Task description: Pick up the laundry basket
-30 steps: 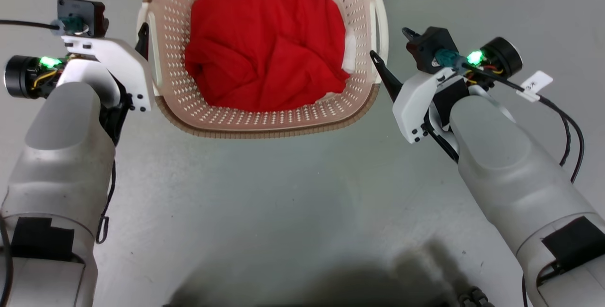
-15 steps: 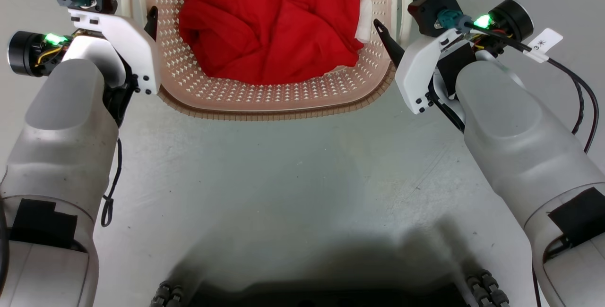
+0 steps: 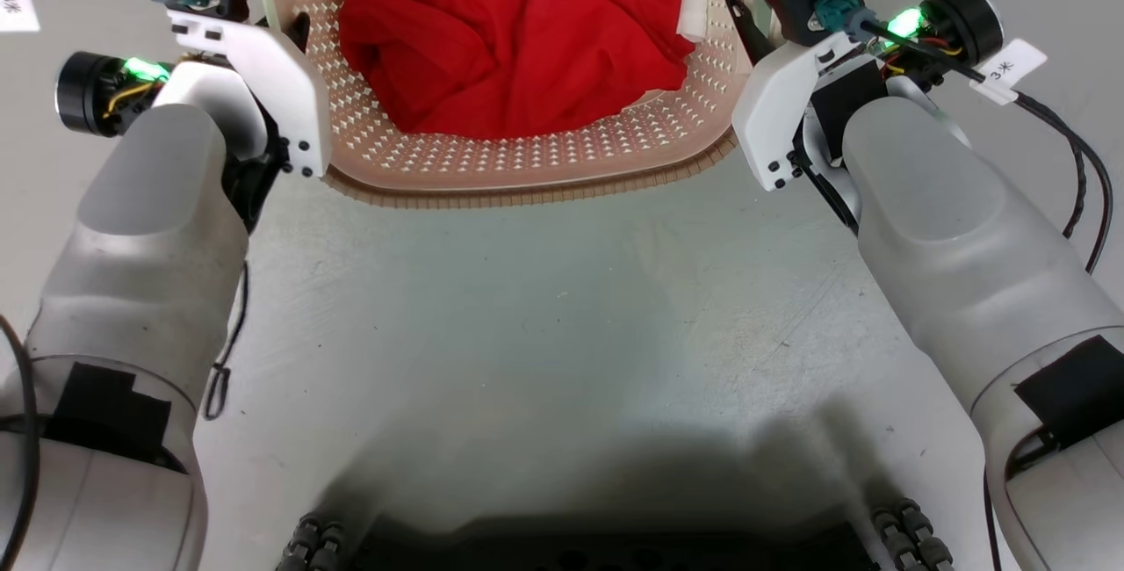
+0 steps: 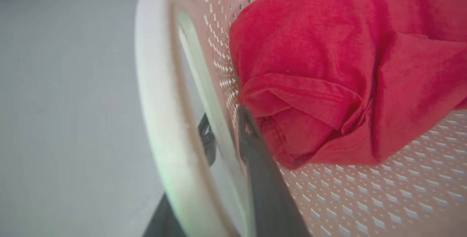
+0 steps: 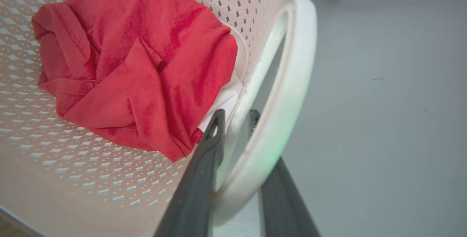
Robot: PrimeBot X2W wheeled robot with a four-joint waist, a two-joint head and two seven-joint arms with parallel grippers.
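Grey floor is stretching out in front of you, and the laundry basket is lying just past it, square between your arms, one handled end facing each. Your left gripper is straddling the left handle, one finger inside the wall and one outside. Your right gripper is doing likewise around the right handle. Both jaws are standing narrowly apart with plastic between them; whether they are pinching, you cannot tell. Beyond, a red cloth is lying inside.
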